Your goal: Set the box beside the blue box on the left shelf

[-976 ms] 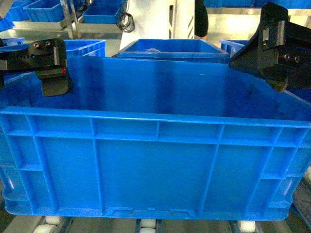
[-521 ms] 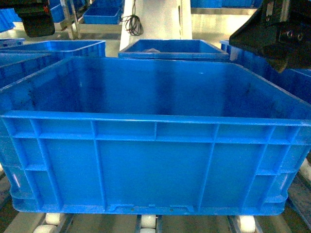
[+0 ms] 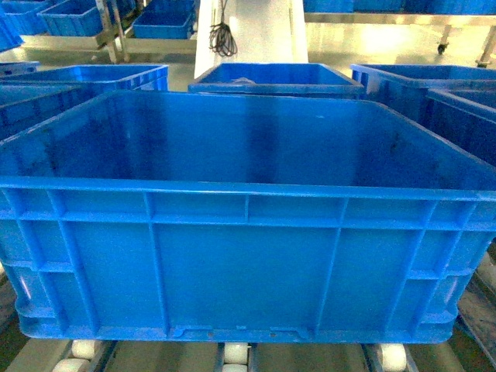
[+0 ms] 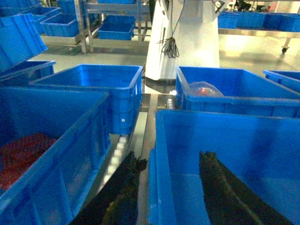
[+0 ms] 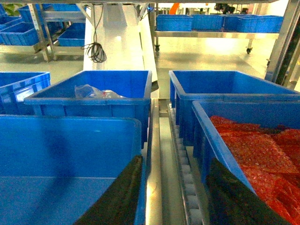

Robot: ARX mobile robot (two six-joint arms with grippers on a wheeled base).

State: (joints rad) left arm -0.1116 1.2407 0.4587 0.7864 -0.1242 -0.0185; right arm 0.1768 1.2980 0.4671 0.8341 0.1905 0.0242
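Arms out of the head view; pose known from the wrist views only. Left gripper (image 4: 171,190) raised above the box (image 3: 248,256), looking down and forward, dark fingers (image 4: 123,194) spread wide astride the box's left wall: one finger outside, one inside, no contact visible. Nothing held. Right gripper (image 5: 176,197) likewise raised, fingers (image 5: 117,199) spread wide astride the box's right wall and the gap beside it. Nothing held. Finger faces dark, matte, rough-looking.

Box: large, rectangular, bright-blue plastic, ribbed outer walls, thick rim, dark scuffs on the inner walls. Interior without contents. Seated on the left shelf (image 3: 236,358), a bed of grey rails set with small white rollers, seen under the box's front edge in the head view.

Neighbouring blue crate (image 4: 44,154) just beside the box on its left, holding red material; narrow gap with a roller rail between the two. Another blue crate (image 5: 248,145) of red material just beside on the right. Further blue crate (image 3: 275,77) behind the box, holding a clear plastic bag (image 4: 204,89). White column (image 3: 252,35) beyond, with a looped black cable (image 3: 223,35) hanging against it.
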